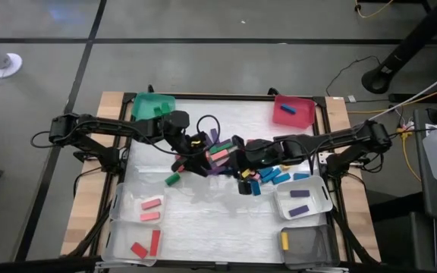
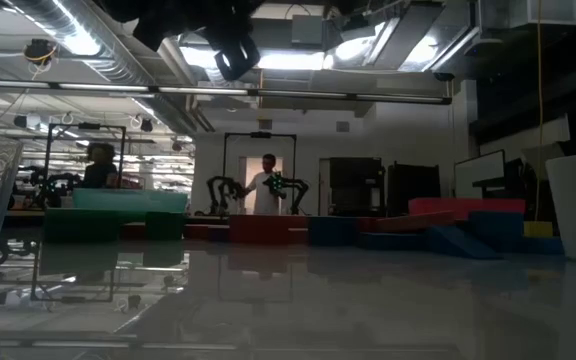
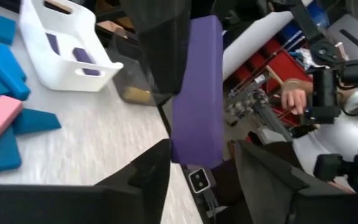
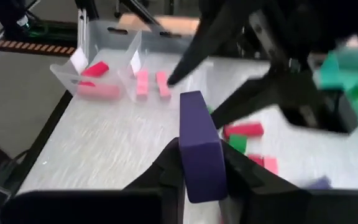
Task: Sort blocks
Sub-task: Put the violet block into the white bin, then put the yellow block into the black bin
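Note:
Over the middle of the table, a purple block [image 4: 197, 137] hangs in the air between both grippers. My right gripper [image 4: 201, 152], reaching in from the table's right [image 1: 234, 157], is shut on it. My left gripper [image 3: 202, 149], reaching in from the left [image 1: 208, 161], is open. Its fingers stand on either side of the block's other end [image 3: 194, 146], with a clear gap on one side. Loose blocks [image 1: 222, 152] in several colours lie in a pile under the grippers. Blue blocks [image 1: 279, 176] lie to the right and a green block [image 1: 173, 180] to the left. My right gripper pinches one end of the purple block [image 4: 199, 163] between its two fingers, one on each broad face. It comes from the table's right, slanting downward. The block sticks out past the fingertips toward my left gripper, clear of the table.
A green bin [image 1: 154, 105] and a red bin [image 1: 294, 110] stand at the far corners. Clear bins [image 1: 146, 205] with pink and red blocks are near left. A white bin [image 1: 302, 201] with purple blocks and a grey bin [image 1: 306, 243] are near right. A person's hand [image 3: 294, 96] shows beyond the table.

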`<state>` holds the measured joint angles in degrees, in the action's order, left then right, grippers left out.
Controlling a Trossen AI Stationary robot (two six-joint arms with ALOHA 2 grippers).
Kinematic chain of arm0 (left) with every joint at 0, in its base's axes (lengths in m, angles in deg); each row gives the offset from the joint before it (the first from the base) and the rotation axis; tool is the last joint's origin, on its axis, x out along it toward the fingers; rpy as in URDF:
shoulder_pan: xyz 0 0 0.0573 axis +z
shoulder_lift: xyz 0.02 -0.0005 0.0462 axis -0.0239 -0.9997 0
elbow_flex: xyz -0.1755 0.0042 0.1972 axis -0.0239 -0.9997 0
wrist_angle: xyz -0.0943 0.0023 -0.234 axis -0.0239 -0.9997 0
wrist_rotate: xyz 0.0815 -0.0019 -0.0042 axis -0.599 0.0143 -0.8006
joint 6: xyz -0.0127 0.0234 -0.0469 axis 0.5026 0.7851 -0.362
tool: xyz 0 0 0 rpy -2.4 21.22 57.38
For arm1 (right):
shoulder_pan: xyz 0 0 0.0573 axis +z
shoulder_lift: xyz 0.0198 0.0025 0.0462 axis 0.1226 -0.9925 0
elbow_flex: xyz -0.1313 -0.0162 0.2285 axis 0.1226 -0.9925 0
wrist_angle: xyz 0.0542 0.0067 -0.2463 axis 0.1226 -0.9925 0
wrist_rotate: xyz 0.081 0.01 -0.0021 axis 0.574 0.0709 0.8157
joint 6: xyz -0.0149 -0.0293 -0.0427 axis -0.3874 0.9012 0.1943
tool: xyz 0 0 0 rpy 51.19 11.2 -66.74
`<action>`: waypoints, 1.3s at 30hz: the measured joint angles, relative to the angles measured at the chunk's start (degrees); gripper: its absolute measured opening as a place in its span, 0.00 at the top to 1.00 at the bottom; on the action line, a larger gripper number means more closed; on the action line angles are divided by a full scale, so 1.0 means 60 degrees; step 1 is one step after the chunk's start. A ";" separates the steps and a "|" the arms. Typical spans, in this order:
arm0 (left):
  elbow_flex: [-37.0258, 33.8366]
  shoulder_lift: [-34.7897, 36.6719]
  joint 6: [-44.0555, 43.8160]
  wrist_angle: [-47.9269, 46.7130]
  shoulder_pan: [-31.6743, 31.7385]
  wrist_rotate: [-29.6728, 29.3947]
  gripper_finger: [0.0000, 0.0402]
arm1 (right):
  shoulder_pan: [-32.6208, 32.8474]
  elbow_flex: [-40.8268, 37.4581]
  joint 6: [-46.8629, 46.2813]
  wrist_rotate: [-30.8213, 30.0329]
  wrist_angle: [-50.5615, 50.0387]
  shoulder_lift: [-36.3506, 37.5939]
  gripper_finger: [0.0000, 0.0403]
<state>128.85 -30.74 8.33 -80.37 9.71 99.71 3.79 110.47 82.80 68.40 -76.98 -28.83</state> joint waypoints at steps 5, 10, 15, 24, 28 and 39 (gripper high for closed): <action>0.0000 0.0000 0.0433 -0.0096 0.0163 0.0014 0.53 | 0.0000 0.0000 -0.1361 0.0004 -0.1886 0.0519 0.85; 0.0000 0.0000 0.0783 -0.0109 0.0412 0.0021 0.53 | 0.0000 0.0004 -0.3444 0.0624 -0.4676 0.1125 0.85; 0.0000 0.0000 0.0918 -0.0117 0.0684 0.0021 0.53 | 0.0124 0.0002 -0.5718 0.2184 -0.7850 0.1197 0.83; 0.0000 0.0000 0.0914 -0.0277 0.0961 0.0021 0.53 | 0.1246 -0.0015 -0.6604 0.3423 -1.0618 0.1052 0.83; 0.0000 0.0000 0.1107 -0.0444 0.1011 0.0019 0.53 | 0.1603 -0.0015 -0.6644 0.3200 -1.0592 0.1000 0.78; 0.0000 0.0000 0.1501 -0.0605 0.1011 0.0014 0.53 | 0.1652 -0.0015 -0.7192 0.2690 -1.0788 0.0859 0.70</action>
<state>128.85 -30.74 17.33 -84.00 15.78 99.79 13.70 110.39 39.65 84.53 -141.71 -23.68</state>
